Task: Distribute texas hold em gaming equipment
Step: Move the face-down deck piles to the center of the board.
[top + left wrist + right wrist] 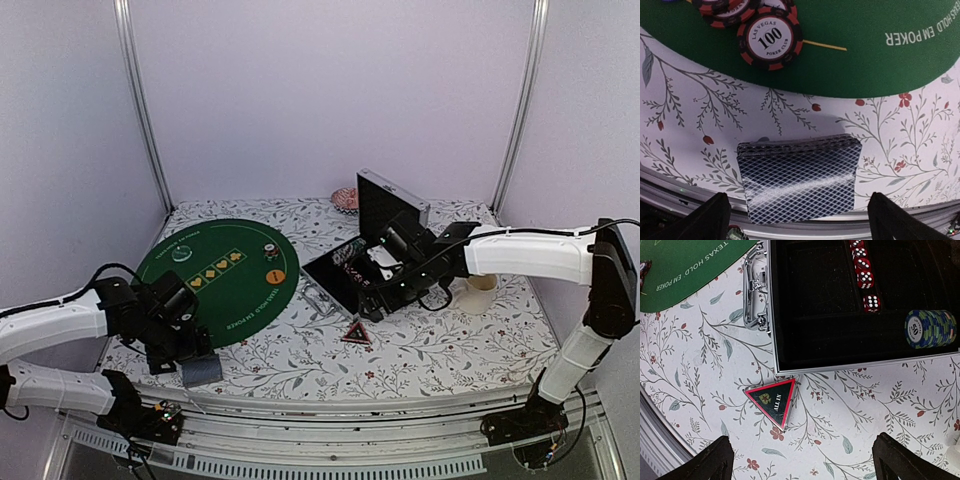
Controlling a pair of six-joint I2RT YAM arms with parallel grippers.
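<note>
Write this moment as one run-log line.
left hand: open over card deck | right hand: open near ALL IN triangle | case: open

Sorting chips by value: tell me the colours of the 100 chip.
The 100 chip: black with red edge stripes, white centre; best in the left wrist view.

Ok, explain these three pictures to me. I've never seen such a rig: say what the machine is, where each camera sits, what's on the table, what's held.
Two robot arms are bolted at the near edge of the table. The wide picture looks down from above and behind them; the other two come from a camera on each wrist. The left gripper hovers open over a face-down deck of cards, beside a green poker mat carrying striped chips. The right gripper, also open, hangs near a triangular ALL IN marker and an open silver case with red dice and a chip stack. Nothing is held.
</note>
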